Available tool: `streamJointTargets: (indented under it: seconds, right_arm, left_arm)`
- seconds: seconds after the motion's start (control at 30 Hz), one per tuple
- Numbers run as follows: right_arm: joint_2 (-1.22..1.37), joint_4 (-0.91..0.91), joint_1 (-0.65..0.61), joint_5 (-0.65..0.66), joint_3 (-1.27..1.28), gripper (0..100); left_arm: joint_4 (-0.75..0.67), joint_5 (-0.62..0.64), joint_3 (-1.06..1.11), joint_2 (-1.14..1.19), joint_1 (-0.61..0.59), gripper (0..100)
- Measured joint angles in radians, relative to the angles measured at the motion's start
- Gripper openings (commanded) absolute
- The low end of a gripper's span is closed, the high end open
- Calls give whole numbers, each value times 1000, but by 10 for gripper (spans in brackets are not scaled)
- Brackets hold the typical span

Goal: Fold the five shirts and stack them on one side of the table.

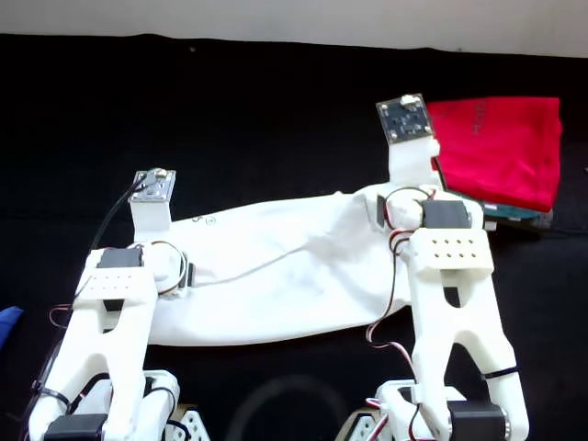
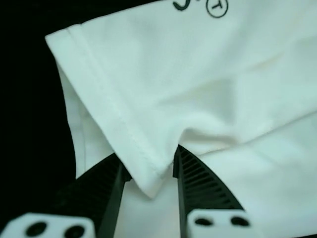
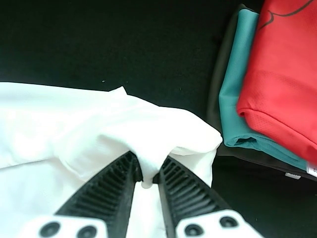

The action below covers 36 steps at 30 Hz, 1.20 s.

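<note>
High view gives us the white shirt [image 1: 276,276] lying stretched across the middle of the black tabletop [image 1: 230,110], running from one arm to the other as a long band. It looks already doubled lengthwise. Beyond the right arm, on the far right side, a folded red shirt [image 1: 501,152] tops the stack.

From the left wrist view we see the left pincer [image 2: 148,178] closing on a hemmed corner of the white cloth, with the fabric lying between its dark jaws. From the right wrist view, the right pincer [image 3: 147,181] grips a pucker of white cloth at the opposite end. That end lies just beside the stack, where a teal shirt [image 3: 233,99] sits under the red one. A darker layer shows beneath the teal, though we cannot tell what it is.

We judge the step in hand to be a fold of the white shirt, with the right end held, the left pincer closing on the other, and the cloth drawn out between them. The next move, as we read it, calls for both arms to lift together and carry one end over the other to shorten the band. They should keep the edges level so that the layers land squarely. The right end sits close to the stack, so we would watch that the cloth does not drag the red shirt askew.
</note>
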Motion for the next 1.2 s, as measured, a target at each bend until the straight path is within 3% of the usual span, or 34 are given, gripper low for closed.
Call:
streamJointTargets:
  seconds: [0.27, 0.83, 1.0, 1.2]
  right_arm:
    - [-6, 0, 0, -15, 0, 6]
    - [-52, 288, 0, -48, -598, 6]
    - [-57, 416, 0, -44, -810, 6]
    - [-71, 572, 0, -44, -1083, 6]
  left_arm:
    - [35, 0, -69, 0, 0, 10]
    - [815, -5, -1049, 0, 0, 10]
    - [931, -5, -1269, 0, 0, 10]
    - [951, -6, -1499, -2, -54, 10]
